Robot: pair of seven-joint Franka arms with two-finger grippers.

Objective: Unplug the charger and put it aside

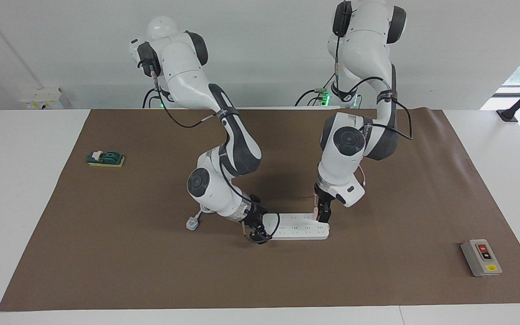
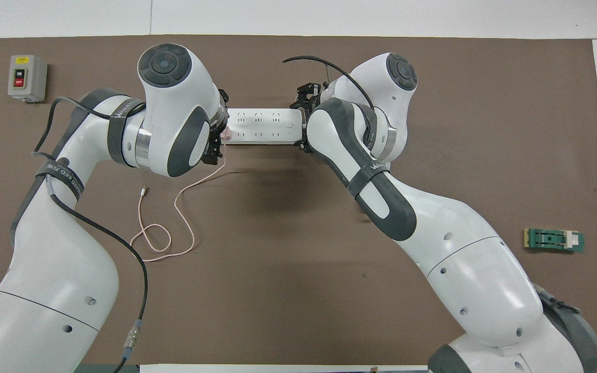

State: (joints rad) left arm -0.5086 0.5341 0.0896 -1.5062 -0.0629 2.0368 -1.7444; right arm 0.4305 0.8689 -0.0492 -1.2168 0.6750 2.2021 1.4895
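Note:
A white power strip (image 1: pixel 298 227) lies flat mid-table; it also shows in the overhead view (image 2: pixel 262 124). The pale pink charger (image 1: pixel 316 209) sits in the strip's end toward the left arm, a corner of it showing in the overhead view (image 2: pixel 227 134). Its thin pink cable (image 2: pixel 174 207) loops over the mat nearer to the robots. My left gripper (image 1: pixel 321 216) points straight down and is open at the charger. My right gripper (image 1: pixel 256 232) is down at the strip's other end and is open. Both wrists hide the fingertips from above.
A white plug on a thick cord (image 1: pixel 192 223) lies beside the right arm's wrist. A green switch block (image 1: pixel 105 159) sits toward the right arm's end. A grey button box (image 1: pixel 481 257) sits toward the left arm's end, farther from the robots. A brown mat (image 1: pixel 129 253) covers the table.

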